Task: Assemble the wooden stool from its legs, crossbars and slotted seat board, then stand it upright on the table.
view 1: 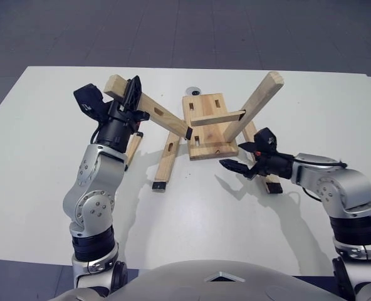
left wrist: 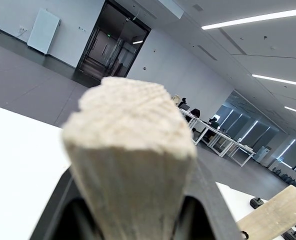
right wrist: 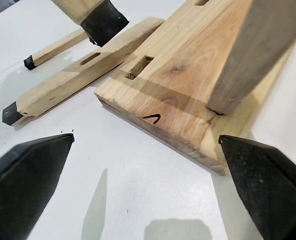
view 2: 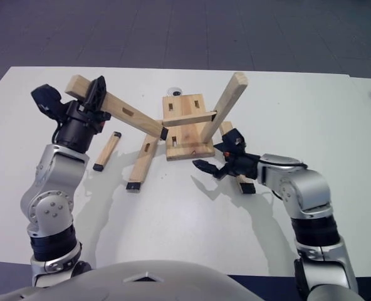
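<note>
We see the seat board (view 1: 212, 145) lying flat near the middle of the white bench (view 1: 60, 125), slots facing up. One leg (view 1: 256, 105) stands tilted in the board's right side, leaning away to the right. A crossbar (view 1: 217, 117) runs from that leg leftward over the board.

The left gripper (view 1: 133, 95) is raised to the board's left, its jaws clamped on the upper part of a second leg (view 1: 157, 114). This leg slopes down to the right. Its black-capped end is just beside the board's left edge; we cannot tell whether they touch. A third leg (view 1: 167, 157) lies flat on the bench below it, beside the board. A short bar (view 2: 107, 150) lies farther left, beneath the left arm.

The right gripper (right wrist: 145, 185) hovers low over the bench, just in front of the board's near right corner, jaws apart and holding nothing. Another wooden piece (view 1: 272, 183) lies under the right wrist.
</note>
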Controlling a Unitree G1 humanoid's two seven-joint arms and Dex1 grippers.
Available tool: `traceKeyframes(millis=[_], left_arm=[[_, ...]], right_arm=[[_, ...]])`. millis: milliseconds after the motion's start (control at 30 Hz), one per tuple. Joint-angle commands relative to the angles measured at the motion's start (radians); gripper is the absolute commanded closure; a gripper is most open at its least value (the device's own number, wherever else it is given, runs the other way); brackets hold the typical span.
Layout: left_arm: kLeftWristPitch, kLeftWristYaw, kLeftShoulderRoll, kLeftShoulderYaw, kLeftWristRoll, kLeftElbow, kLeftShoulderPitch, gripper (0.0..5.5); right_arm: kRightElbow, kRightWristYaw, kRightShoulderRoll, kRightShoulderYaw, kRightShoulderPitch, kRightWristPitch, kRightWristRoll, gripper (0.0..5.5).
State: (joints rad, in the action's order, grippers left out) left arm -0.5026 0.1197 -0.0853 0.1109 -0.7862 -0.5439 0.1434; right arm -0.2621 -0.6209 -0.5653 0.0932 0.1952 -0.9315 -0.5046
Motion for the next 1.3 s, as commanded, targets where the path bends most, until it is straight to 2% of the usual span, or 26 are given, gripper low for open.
traceKeyframes(millis=[33, 233, 367, 533, 733, 1033, 1300], left_arm=[[0.019, -0.006, 0.043, -0.041, 0.045, 0.051, 0.042, 4.45], [0.032, -0.005, 0.071, -0.095, 0.149, 0.092, 0.04, 4.45], [0.005, -0.002, 0.044, -0.119, 0.224, 0.091, 0.023, 4.45], [-0.029, 0.042, 0.056, -0.115, 0.262, 0.051, 0.005, 4.45], [-0.18, 0.121, 0.056, -0.11, 0.251, -0.048, -0.022, 4.45], [-0.374, 0.241, 0.108, -0.014, 0.18, -0.096, 0.026, 4.45], [-0.619, 0.35, 0.147, 0.074, 0.084, -0.127, 0.157, 4.45]], right_arm=[[0.081, 0.046, 0.03, 0.017, 0.026, 0.032, 0.06, 0.1], [0.145, 0.092, 0.07, 0.009, 0.035, 0.058, 0.109, 0.1], [0.136, 0.094, 0.08, 0.003, 0.033, 0.06, 0.113, 0.1], [0.145, 0.102, 0.086, -0.022, 0.034, 0.072, 0.124, 0.1], [0.121, 0.092, 0.109, 0.048, 0.012, 0.074, 0.146, 0.1], [0.089, 0.114, 0.145, 0.061, -0.005, 0.061, 0.153, 0.1], [0.084, 0.138, 0.179, 0.059, -0.019, 0.067, 0.163, 0.1]])
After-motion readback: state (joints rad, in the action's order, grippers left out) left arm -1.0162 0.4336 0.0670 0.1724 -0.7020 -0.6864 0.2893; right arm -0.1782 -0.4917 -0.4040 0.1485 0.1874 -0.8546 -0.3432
